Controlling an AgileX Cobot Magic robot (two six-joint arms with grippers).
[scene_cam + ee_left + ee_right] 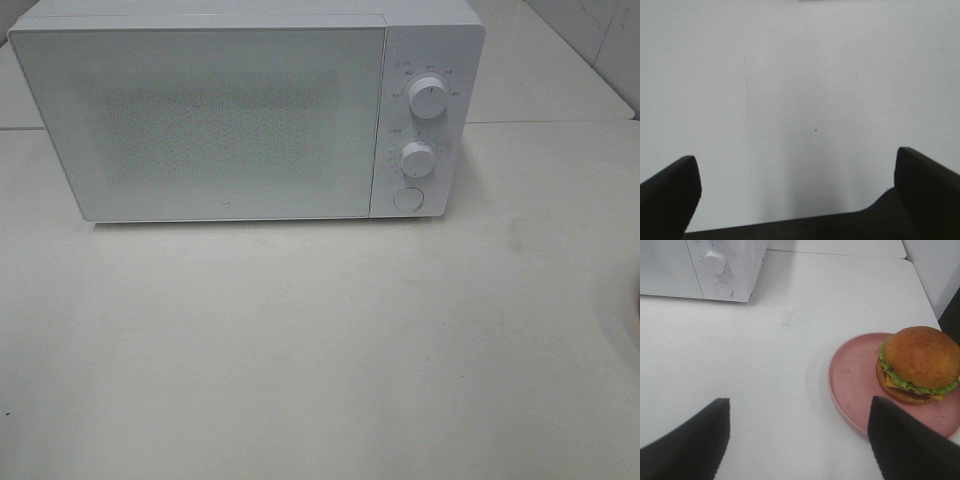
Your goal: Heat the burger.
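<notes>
White microwave (240, 115) occupying the upper half of the exterior high view, door closed, with two round dials (429, 97) stacked above a round button (408, 198) on its right-hand panel; it stands on a pale table (320, 350) that fills the lower half of the frame. Neither arm appears in this view. Left wrist view: left gripper (797, 195), jaws spread wide with nothing between them, its dark fingertips (670, 192) at the lower corners over bare tabletop. Right wrist view: right gripper (800, 440), jaws likewise wide apart and holding nothing. The burger (917, 365) sits on a pink plate (855, 380) at the right of that frame, toward the plate's right side, just beyond the right-hand fingertip; the microwave's control panel lies at upper left, well apart from the plate.
</notes>
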